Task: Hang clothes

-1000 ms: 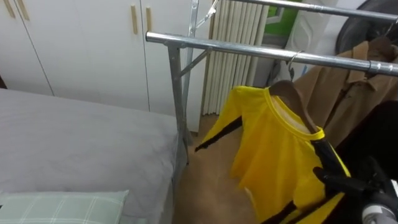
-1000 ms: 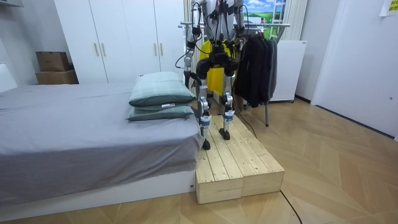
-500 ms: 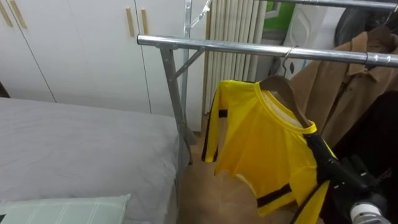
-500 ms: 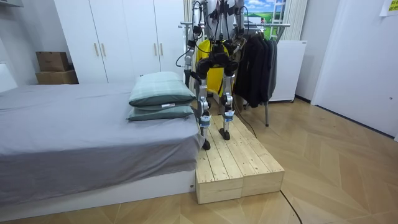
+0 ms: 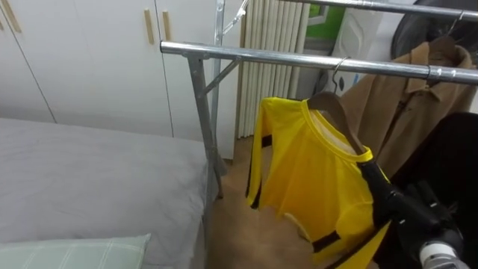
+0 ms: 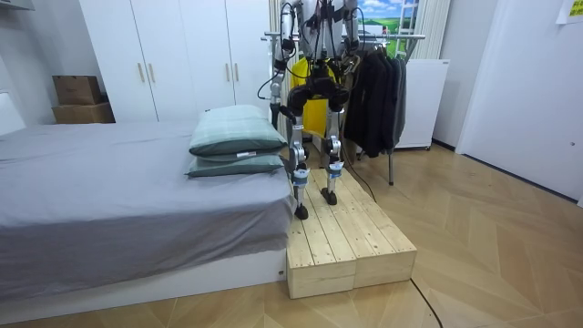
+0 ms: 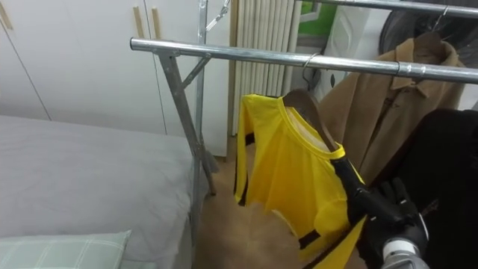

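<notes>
The yellow shirt (image 5: 314,172) on its hanger (image 5: 337,110) now rides higher than a second ago, sleeve fallen straight; the hook looks to meet the rail (image 5: 254,54), near the brown coat (image 5: 407,104); your right hand (image 5: 409,213) stays at the shirt's lower shoulder; your left hand (image 6: 275,107) hangs low, fingers too small to tell; confirm the hook seats before releasing.

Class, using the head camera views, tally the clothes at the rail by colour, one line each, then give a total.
yellow shirt: 1
brown jacket: 1
black garment: 1
Total: 3
</notes>
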Available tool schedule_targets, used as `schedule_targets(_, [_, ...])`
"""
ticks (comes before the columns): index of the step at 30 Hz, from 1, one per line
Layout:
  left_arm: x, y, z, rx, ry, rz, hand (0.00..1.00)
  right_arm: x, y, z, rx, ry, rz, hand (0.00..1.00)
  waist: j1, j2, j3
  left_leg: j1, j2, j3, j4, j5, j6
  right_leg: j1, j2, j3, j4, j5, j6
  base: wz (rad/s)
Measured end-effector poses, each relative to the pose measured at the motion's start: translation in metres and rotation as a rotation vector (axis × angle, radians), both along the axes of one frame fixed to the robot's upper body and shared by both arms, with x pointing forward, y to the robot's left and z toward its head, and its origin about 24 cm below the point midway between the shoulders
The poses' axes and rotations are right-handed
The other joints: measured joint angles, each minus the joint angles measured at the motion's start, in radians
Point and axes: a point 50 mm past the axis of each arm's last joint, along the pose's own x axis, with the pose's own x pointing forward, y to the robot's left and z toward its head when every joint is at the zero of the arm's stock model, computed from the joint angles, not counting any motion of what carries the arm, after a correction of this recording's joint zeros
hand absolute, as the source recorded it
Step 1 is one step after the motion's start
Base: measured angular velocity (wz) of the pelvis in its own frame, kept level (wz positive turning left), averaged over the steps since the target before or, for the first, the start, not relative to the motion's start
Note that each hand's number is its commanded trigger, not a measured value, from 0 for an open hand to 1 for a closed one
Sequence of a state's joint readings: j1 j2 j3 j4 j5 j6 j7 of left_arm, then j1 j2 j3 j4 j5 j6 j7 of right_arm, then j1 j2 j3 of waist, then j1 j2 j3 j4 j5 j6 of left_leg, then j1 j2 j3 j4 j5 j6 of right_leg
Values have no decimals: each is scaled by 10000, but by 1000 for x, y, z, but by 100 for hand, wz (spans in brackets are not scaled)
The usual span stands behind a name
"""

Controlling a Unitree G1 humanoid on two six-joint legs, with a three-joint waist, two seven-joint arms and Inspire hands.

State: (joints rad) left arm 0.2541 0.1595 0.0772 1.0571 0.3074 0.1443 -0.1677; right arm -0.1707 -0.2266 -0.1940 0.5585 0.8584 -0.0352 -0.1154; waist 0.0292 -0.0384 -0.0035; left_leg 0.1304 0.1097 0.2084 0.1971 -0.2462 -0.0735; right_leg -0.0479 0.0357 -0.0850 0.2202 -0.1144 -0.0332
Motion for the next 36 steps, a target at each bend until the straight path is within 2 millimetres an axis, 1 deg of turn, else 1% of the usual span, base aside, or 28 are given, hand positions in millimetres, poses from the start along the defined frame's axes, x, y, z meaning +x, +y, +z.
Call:
schedule_targets(3, [0, 1, 0, 17, -2, -7, 0, 1, 4, 1, -413, 79, 366, 0, -23, -30, 16, -3, -1, -1, -3, 0, 0, -21, 5, 19, 3, 0, 0, -3])
schedule_targets(8, [0, 1, 0, 12, -10, -23, 0, -5, 5, 3, -1147, 89, 712, 0, 2, -37, 22, -9, -1, 63, -12, 0, 0, -45, 8, 48, 10, 0, 0, -2])
schedule_targets(11, [0, 1, 0, 11, -16, -22, 0, -8, 5, 4, -1468, 100, 767, 0, -11, -65, 39, -7, -1, 94, -12, 0, 0, -53, 13, 69, 10, 0, 0, -3])
schedule_targets(15, [-1, 1, 0, -9, -92, -45, 0, -20, 7, 9, -1929, -142, 1014, 0, -21, -83, 48, -22, -3, 123, -21, 0, 0, -87, 14, 79, 5, -4, 5, 0])
schedule_targets(17, [-2, 1, 0, -16, -94, -45, 0, -24, 7, 10, -2321, -184, 1203, 0, -118, -87, 45, -34, -4, 126, -19, -1, -1, -96, 13, 78, 11, -3, 5, 0])
schedule_targets(20, [-5, 0, 0, -19, -40, -27, 0, -24, 7, 10, -2661, -132, 1365, 0, -292, -83, 43, -33, -5, 118, -16, -1, -1, -100, 10, 77, 10, -3, 5, 0])
schedule_targets(24, [-9, 0, 0, -43, 41, 43, 0, -37, 5, 7, -3387, 278, 1490, 0, -530, -46, 20, -4, -5, 147, -14, -1, 0, -68, 13, 113, 21, -3, 5, -1])
schedule_targets(28, [-13, -1, 0, -100, 143, 250, 0, -60, 6, 0, -4523, 1009, 1791, 0, -559, 5, -16, 83, -5, 241, -11, -1, -1, -66, 30, 216, 35, -2, 5, -9])
schedule_targets(30, [-14, -1, -1, -138, 174, 376, 0, -66, 8, -6, -4870, 1379, 1830, 0, -556, 15, -9, 146, -6, 319, -10, -2, 0, -56, 45, 295, 77, -2, 5, -12])
schedule_targets(33, [-15, -2, -1, -177, 218, 353, 0, -72, 13, -16, -5182, 1951, 1990, 0, -681, 47, 11, 152, -8, 339, -7, -8, 2, -36, 53, 346, 39, -5, 12, -3])
schedule_targets(36, [-15, -3, -1, -206, 226, 243, 0, -77, 18, -26, -5096, 2380, 1956, 0, -781, 72, 32, 121, -22, 355, -11, -22, 20, -73, 55, 409, 124, -6, 29, 0])
